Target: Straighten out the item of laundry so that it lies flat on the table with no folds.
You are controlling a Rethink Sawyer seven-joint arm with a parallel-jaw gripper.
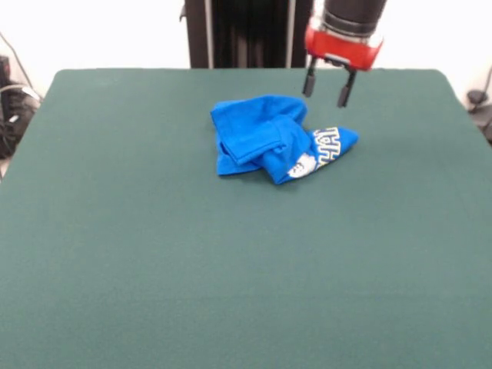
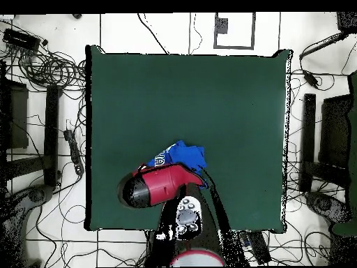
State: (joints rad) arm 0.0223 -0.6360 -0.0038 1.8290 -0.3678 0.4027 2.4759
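The blue T-shirt [image 1: 275,138] lies crumpled and folded over on the dark green table [image 1: 231,269], toward the far side near the middle. Part of its white lettering shows at its right end. In the overhead view only part of the shirt [image 2: 183,153] shows; the arm's red body covers the rest. My gripper [image 1: 327,88] hangs open and empty above the shirt's right end, its two dark fingers [image 1: 309,81] pointing down and apart from the cloth. The overhead view hides the fingertips under the arm.
The robot's black pedestal [image 1: 246,34] stands behind the table's far edge. Cables [image 2: 49,66] and black stands lie on the floor around the table.
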